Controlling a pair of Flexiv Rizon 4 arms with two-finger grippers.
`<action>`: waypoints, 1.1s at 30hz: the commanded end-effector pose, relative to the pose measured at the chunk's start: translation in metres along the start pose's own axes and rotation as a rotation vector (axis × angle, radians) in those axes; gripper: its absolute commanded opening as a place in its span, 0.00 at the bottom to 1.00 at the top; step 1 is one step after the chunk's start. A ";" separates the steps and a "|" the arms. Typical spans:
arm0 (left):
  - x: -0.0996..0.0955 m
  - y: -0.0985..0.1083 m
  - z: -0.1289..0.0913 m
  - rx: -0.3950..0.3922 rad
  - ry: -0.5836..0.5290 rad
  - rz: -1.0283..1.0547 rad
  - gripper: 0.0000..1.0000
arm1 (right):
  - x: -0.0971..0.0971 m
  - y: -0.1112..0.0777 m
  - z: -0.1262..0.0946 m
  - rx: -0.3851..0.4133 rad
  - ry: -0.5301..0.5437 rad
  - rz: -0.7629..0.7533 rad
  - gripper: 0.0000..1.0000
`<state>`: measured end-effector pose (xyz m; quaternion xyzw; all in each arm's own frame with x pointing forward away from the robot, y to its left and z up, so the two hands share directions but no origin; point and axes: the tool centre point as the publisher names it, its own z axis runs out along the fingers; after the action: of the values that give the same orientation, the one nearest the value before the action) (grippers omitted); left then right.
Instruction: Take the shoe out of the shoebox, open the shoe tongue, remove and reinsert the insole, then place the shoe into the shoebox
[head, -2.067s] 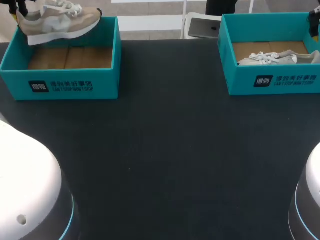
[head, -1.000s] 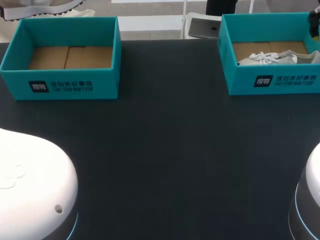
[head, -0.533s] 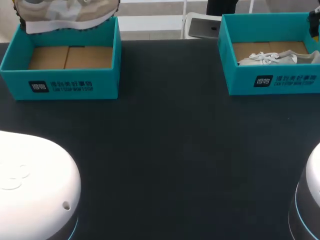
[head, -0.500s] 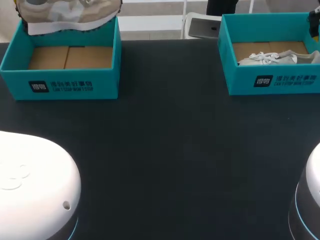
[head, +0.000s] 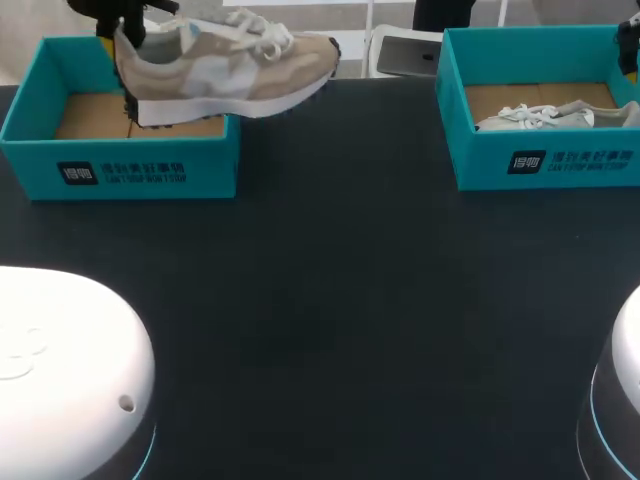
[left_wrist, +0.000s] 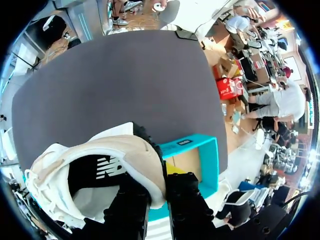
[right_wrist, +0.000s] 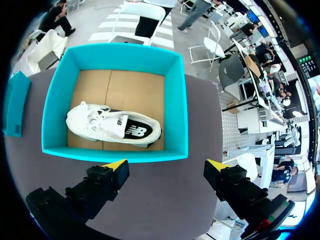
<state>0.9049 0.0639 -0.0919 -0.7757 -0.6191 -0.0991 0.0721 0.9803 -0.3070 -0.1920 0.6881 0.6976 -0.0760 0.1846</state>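
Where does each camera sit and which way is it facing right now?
Head view: above and behind, looking down on the table; both arm bases show.
Left wrist view: on the left arm, looking down past left fingers shut on the beige shoe.
Right wrist view: on the right arm, looking down into the right shoebox; right fingers open.
Shared: head and right wrist views both show the white shoe.

Bright, even light in all 3 views, soft shadows (faint)
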 end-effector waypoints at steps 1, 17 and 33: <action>-0.025 -0.021 -0.006 -0.164 0.011 -0.024 0.00 | 0.000 -0.001 0.000 -0.002 -0.001 0.000 1.00; -0.125 -0.072 -0.021 -0.163 -0.062 0.205 0.00 | 0.000 -0.001 0.000 -0.002 -0.001 0.000 1.00; -0.125 -0.072 -0.021 -0.163 -0.062 0.205 0.00 | 0.000 -0.001 0.000 -0.002 -0.001 0.000 1.00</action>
<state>0.8074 -0.0454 -0.1033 -0.8405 -0.5291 -0.1169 0.0037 0.9803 -0.3069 -0.1920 0.6881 0.6976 -0.0760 0.1846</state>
